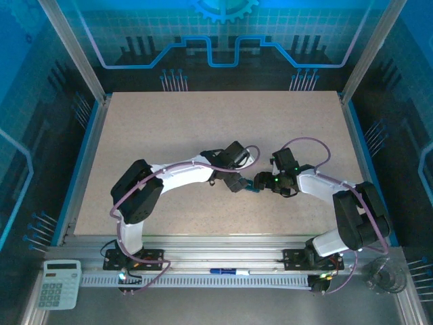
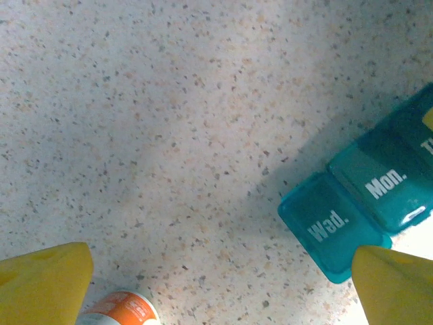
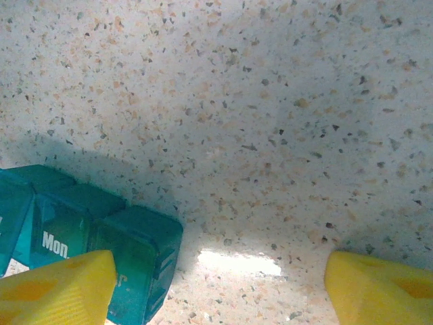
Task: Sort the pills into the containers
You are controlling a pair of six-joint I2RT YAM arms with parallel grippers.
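Observation:
The containers are one small teal pill box [image 2: 352, 203] with closed lids marked "Wed." and "Mon.". It lies on the speckled table between the two wrists [image 1: 256, 189]. My left gripper [image 2: 220, 291] is open, and its right yellow fingertip [image 2: 396, 284] sits by the box's "Wed." end. An orange and white rounded thing [image 2: 118, 308] lies beside its left fingertip [image 2: 40, 284]; I cannot tell if it is one of the pills. My right gripper [image 3: 216, 291] is open over bare table, its left fingertip [image 3: 57, 291] overlapping the pill box [image 3: 101, 230].
Both arms meet at the table's middle [image 1: 247, 177]. A calculator [image 1: 59, 284] and a blue pen [image 1: 230, 272] lie on the front rail below the table. Aluminium posts and blue edging frame the table [image 1: 203, 122].

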